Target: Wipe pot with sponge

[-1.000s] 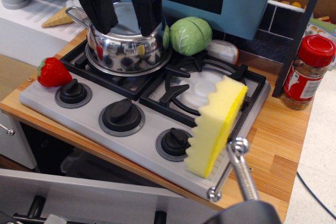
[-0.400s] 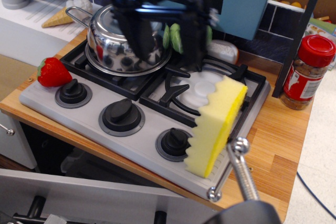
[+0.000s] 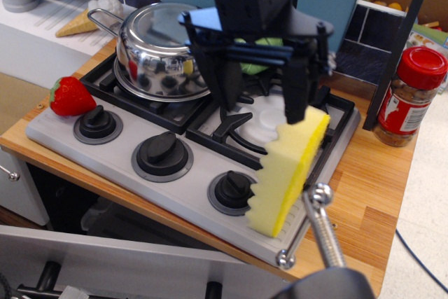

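The shiny steel pot (image 3: 159, 54) with its thin wire handle sits on the back left burner of the toy stove (image 3: 112, 146). The yellow sponge (image 3: 288, 167) with its zigzag edge leans on the front right of the stove. My black gripper (image 3: 260, 106) hangs open over the right burner, to the right of the pot. Its right finger (image 3: 297, 96) reaches down just above the sponge's top corner. The jaws are spread wide and hold nothing.
A red strawberry (image 3: 71, 96) lies at the stove's left end. A green cabbage (image 3: 255, 64) is mostly hidden behind the gripper. A spice jar with a red lid (image 3: 411, 96) stands on the wooden counter at right. A metal post (image 3: 323, 223) rises in the foreground.
The gripper has moved right and down, from above the pot to over the right burner beside the sponge. The pot and sponge have not moved.
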Controlling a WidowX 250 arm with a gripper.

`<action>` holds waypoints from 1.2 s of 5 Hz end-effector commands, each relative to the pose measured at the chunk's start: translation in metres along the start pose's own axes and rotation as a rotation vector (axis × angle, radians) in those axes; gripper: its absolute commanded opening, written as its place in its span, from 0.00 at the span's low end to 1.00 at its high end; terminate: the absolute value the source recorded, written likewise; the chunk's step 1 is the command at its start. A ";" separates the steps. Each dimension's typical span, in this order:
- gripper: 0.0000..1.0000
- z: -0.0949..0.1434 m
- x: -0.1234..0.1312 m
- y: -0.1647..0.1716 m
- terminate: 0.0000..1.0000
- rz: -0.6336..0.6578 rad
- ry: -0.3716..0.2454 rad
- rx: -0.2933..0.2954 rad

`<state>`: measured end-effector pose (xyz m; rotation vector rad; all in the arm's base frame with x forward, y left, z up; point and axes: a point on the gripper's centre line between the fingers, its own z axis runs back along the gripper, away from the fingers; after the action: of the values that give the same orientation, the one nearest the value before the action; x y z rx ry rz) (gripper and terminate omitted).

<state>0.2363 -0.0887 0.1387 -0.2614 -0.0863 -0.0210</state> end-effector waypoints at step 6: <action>0.00 0.049 0.049 0.035 0.00 -0.127 0.073 0.111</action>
<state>0.2821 -0.0359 0.1762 -0.1428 0.0191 -0.1564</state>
